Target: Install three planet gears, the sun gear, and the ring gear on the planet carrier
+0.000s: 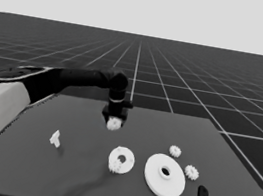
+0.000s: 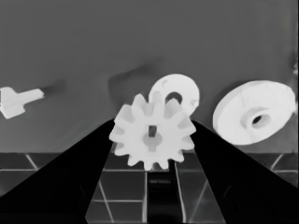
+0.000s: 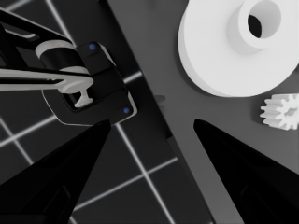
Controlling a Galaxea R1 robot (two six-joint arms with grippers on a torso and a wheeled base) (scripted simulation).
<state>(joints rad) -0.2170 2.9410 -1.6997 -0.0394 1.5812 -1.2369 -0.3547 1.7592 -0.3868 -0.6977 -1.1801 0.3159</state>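
Note:
My left gripper (image 1: 114, 121) hangs over the far middle of the table, shut on a small toothed gear (image 1: 113, 124). In the left wrist view that gear (image 2: 153, 137) sits between the two fingers. The smaller round part (image 1: 125, 157) lies nearer, at the table's middle, with what looks like a gear (image 1: 116, 166) on its near-left side. To its right lies the larger round part (image 1: 164, 176). Two loose gears (image 1: 175, 151) (image 1: 191, 172) lie beside the larger part. My right gripper (image 3: 152, 123) is parked open at the near right corner.
A thin white piece (image 1: 55, 138) lies on the left half of the table. The right wrist view shows the table's edge, dark machinery (image 3: 86, 84) beyond it, the larger round part (image 3: 224, 56) and one gear (image 3: 280, 111).

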